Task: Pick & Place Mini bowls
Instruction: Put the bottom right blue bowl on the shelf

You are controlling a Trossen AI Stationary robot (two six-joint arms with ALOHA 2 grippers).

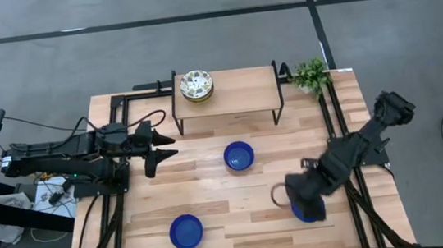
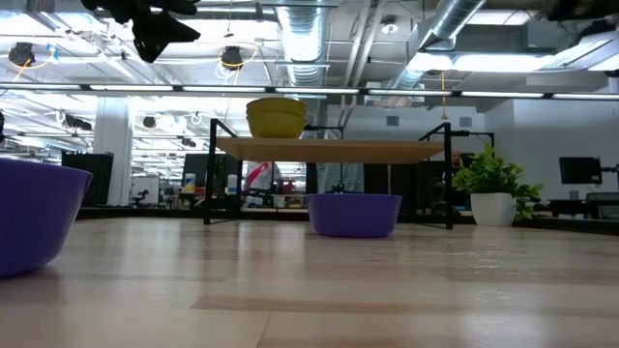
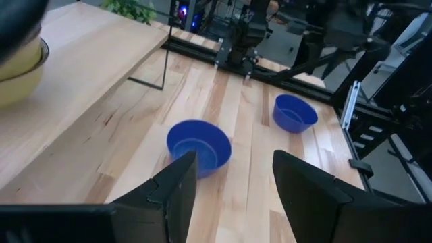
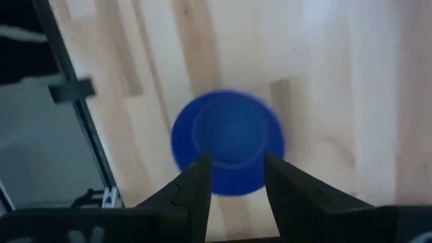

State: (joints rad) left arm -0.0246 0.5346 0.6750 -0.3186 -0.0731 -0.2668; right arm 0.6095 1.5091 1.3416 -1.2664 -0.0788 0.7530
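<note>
Right gripper (image 4: 233, 177) fingers, parted and empty, hover over a blue bowl (image 4: 227, 142) which the high view mostly hides, lower right; left gripper (image 1: 160, 145) also open, empty.

Three glossy cobalt blue mini bowls sit on a pale, light-grained wooden table (image 1: 239, 213): a centre bowl (image 1: 239, 156), a front-left bowl (image 1: 186, 231), and a third bowl (image 4: 227, 142) below the dark right gripper (image 4: 234, 177). White bowls with a speckled floral pattern (image 1: 197, 84) are stacked on a light wooden shelf (image 1: 243, 93) with black legs. A green potted plant (image 1: 310, 76) has a white pot. The left gripper (image 1: 162, 146) is black.
</note>
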